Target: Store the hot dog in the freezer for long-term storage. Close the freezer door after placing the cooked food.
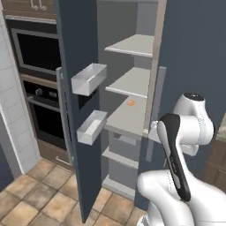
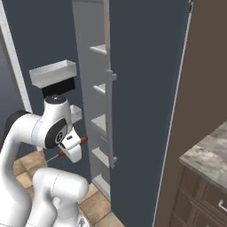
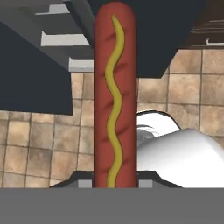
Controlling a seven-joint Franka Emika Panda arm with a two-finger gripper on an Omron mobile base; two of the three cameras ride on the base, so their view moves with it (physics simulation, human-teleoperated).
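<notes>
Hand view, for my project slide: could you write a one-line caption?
Gripper holding a mustard-striped hot dog above the tile floor, with the open freezer beyond.

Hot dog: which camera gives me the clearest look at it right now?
The hand view: the hot dog runs full length up the picture, mustard line plain. The right base view shows just its red ends, one on each side of the gripper.

Hot dog (image 2: 81,140) in end effector (image 2: 73,144) beside open freezer (image 2: 99,88).

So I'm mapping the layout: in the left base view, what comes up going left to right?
Black built-in oven → open slate-blue freezer door with white bins → grey-white freezer shelves → white robot arm.
</notes>
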